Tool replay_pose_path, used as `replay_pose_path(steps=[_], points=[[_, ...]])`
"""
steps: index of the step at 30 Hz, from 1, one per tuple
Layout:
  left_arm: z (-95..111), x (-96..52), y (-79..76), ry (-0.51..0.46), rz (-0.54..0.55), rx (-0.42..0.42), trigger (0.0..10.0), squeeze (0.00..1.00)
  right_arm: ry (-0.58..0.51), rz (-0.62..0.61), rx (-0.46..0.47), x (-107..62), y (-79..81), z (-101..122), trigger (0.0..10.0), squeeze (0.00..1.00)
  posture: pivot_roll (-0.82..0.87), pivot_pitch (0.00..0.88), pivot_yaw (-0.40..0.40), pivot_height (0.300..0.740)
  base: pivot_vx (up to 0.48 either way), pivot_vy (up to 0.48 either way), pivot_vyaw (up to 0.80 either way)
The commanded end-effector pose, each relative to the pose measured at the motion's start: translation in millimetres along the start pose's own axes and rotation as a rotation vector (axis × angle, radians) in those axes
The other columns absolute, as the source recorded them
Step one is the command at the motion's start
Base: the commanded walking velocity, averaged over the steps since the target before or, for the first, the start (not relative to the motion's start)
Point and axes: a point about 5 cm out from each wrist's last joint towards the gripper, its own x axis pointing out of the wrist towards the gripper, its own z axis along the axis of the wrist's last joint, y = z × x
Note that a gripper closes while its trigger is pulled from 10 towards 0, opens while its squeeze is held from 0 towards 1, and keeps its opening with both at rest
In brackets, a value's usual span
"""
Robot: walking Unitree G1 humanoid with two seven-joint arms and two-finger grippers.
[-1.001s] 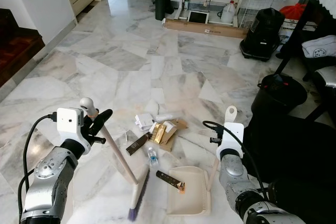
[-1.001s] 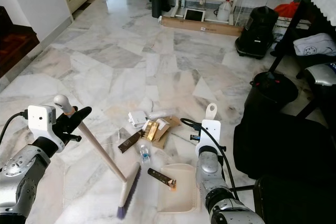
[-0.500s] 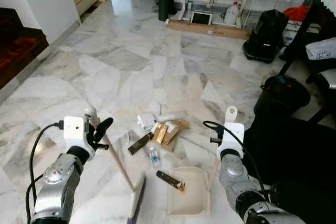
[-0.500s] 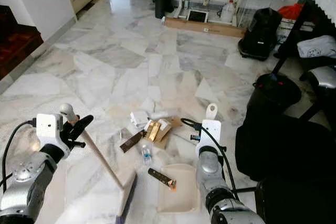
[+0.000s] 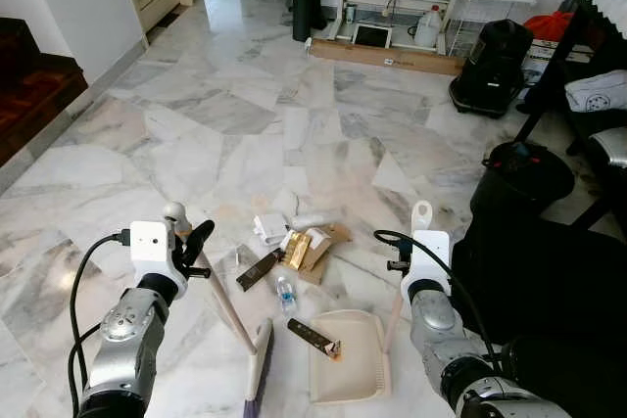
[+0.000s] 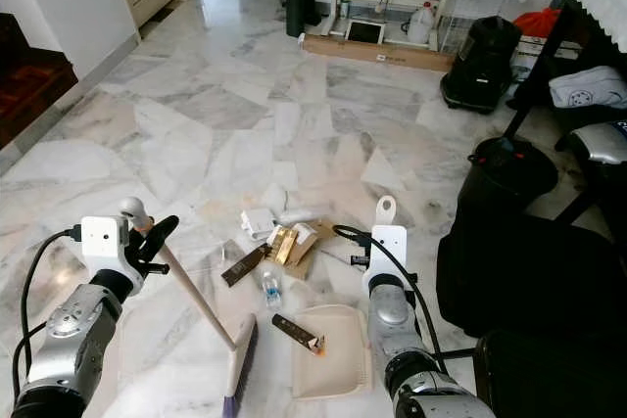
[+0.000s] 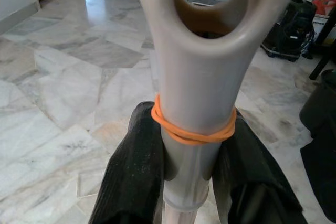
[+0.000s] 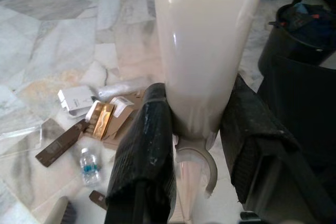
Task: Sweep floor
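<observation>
My left gripper [image 5: 188, 245] is shut on the top of a pale broom handle [image 5: 223, 296], which has an orange rubber band [image 7: 192, 132] around it. The broom's brush head [image 5: 258, 367] rests on the marble floor, left of a cream dustpan [image 5: 350, 371]. My right gripper [image 8: 195, 125] is shut on the dustpan's upright handle [image 5: 420, 218]. A brown bar [image 5: 313, 337] lies at the dustpan's mouth. Just beyond lies a litter pile: a white box [image 5: 267, 227], gold wrappers [image 5: 299, 248], another brown bar [image 5: 258, 268] and a small bottle [image 5: 285, 293].
A black bin [image 5: 520, 174] and a large dark object [image 5: 549, 281] stand close on the right. A black bag [image 5: 495, 54], a long cardboard box [image 5: 382, 54] and shelving are at the far wall. Dark wooden steps [image 5: 29, 85] are on the left.
My left gripper has sunk a little and moved slightly right with the broom handle, so the broom stands a bit steeper. The dustpan and litter lie as before.
</observation>
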Motion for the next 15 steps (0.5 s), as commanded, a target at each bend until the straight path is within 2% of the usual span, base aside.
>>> replay_pose_path(steps=[1,9,15], points=[[1,3.1,-2.8,-0.017,-0.008,0.016,10.0,0.0,0.071,0.037,-0.002,-6.1,3.8,-16,10.0,0.0,0.09,0.083,-0.03,0.74,0.0,0.0,0.0],[-5,6.6,-9.1,-0.012,-0.036,-0.035,10.0,0.0,0.082,0.085,-0.003,-7.9,7.8,-19,10.0,0.0,0.08,0.094,-0.034,0.74,0.0,0.0,0.0],[-11,10.2,-10.5,0.011,-0.055,-0.191,10.0,0.0,0.087,0.101,-0.005,-9.0,8.3,-21,10.0,0.0,0.07,0.106,-0.036,0.74,0.0,0.0,0.0]])
